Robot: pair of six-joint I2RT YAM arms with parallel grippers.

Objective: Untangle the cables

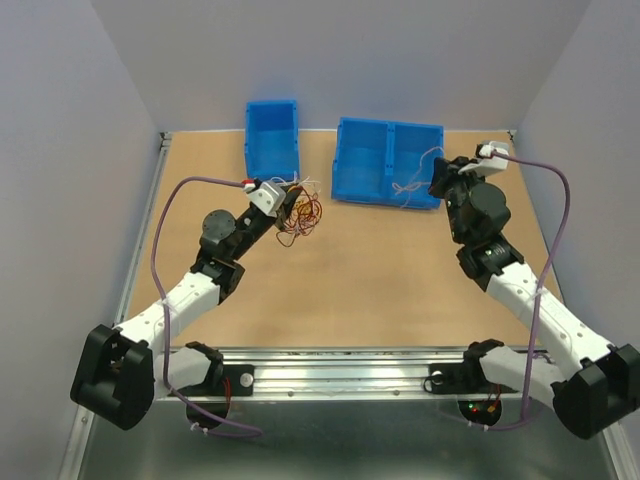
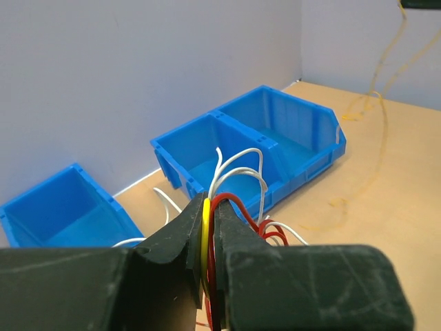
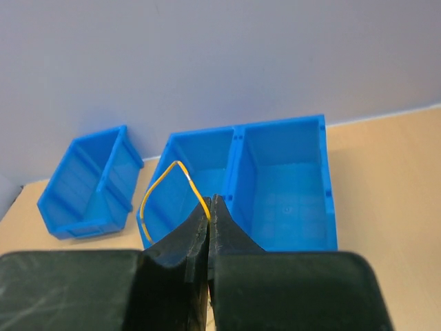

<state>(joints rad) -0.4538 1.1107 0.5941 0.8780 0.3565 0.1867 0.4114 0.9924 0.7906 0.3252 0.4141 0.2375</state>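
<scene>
Currently listed: two held lots.

Lot 1: cables point(image 1: 300, 216). A clump of red, yellow and white loops hangs from the left gripper point(image 2: 207, 207), just in front of the single bin point(image 1: 272, 135) and over the table point(image 1: 350, 290). The jaws are pressed together on one yellow and one red strand. The other loops spill out past the tips, white ones arching highest. Likely reason for the hold: it anchors the clump so a single strand can be drawn out against it.

Lot 2: yellow wire point(image 3: 169, 185). One thin strand is pinched between the closed jaws of the right gripper point(image 3: 210, 203), its loop rising in front of the double bin point(image 3: 275, 186). From overhead this gripper sits at that bin's near right corner, well apart from the clump. Likely reason: the wide spacing of the arms suits pulling one strand clear, and the bin is close by to receive it.

Note: the left wrist view shows a faint yellow line trailing down across the table. It is too thin to follow, so I cannot tell whether this strand runs back to the clump or hangs free.
</scene>
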